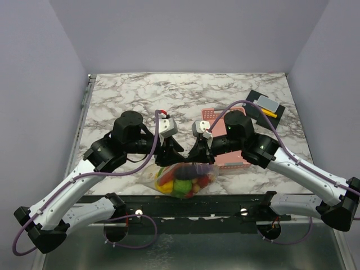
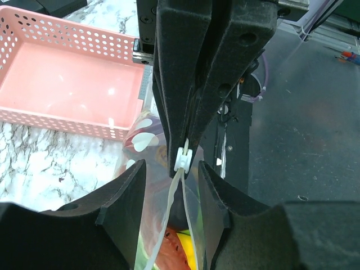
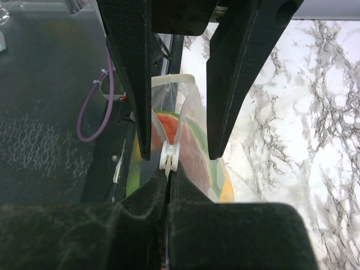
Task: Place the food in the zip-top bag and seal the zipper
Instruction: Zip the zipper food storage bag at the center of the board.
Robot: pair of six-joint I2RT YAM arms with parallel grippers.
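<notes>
Between the clenched fingers of the right gripper (image 3: 169,169) sits a white nub at one end of the zipper (image 3: 169,153), pinched tip to tip. From that nub the two lips of the strip run off apart from each other, so the mouth is not yet pressed shut. The left gripper (image 2: 171,167) is released, its fingers standing one on each side of those lips, just beside the right fingers.

Below hangs the zip-top bag (image 1: 183,179), and the food (image 1: 179,184) lies inside it in red, yellow and green. Loading looks finished and sealing is the step in hand. The next move likely calls for the left fingers to close on both lips next to the anchored end and run along the strip, away from the right fingers.

Room is tight, as both wrists crowd over the bag. The bag sits at the near edge of the table (image 1: 140,101), the pink basket (image 2: 73,39) lies just beyond on the right, and open marble stretches farther back.
</notes>
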